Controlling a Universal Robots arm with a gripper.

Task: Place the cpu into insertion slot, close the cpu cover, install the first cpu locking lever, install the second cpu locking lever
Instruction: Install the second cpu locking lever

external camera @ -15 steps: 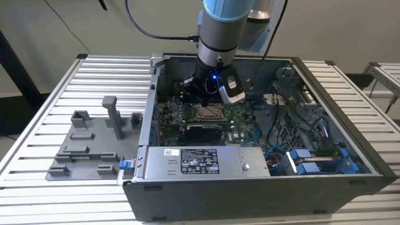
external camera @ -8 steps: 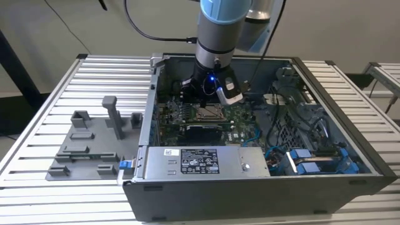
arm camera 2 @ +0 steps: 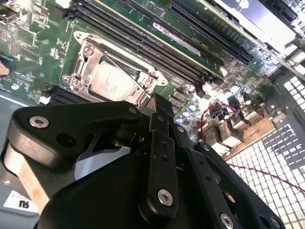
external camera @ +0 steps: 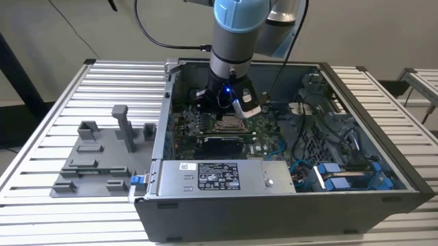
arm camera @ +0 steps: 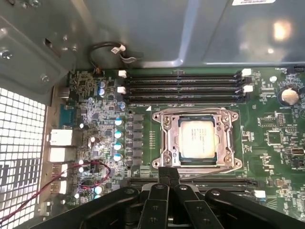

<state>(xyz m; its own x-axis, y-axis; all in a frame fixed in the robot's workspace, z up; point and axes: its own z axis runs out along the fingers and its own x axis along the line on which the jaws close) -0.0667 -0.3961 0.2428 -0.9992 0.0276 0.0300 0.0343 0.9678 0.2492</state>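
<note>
- First wrist view: the cpu (arm camera: 199, 139) sits in the insertion slot (arm camera: 167, 138), the cpu cover (arm camera: 228, 138) closed around it.
- The pincer (arm camera: 167, 179) hovers beside the socket, narrow and empty; whether the locking levers are latched cannot be told.

My gripper (arm camera: 169, 183) is matte black with silver screw heads. The cpu (arm camera: 198, 139) has a pale silvery top, framed by the shiny silver cpu cover (arm camera: 167, 138), on a green circuit board (arm camera: 276, 157) with black memory slots (arm camera: 181, 87). The computer case (external camera: 287, 210) is dark grey; the ribbed table (external camera: 68, 102) is light grey. A red wire (arm camera: 71, 171) crosses the board.
</note>
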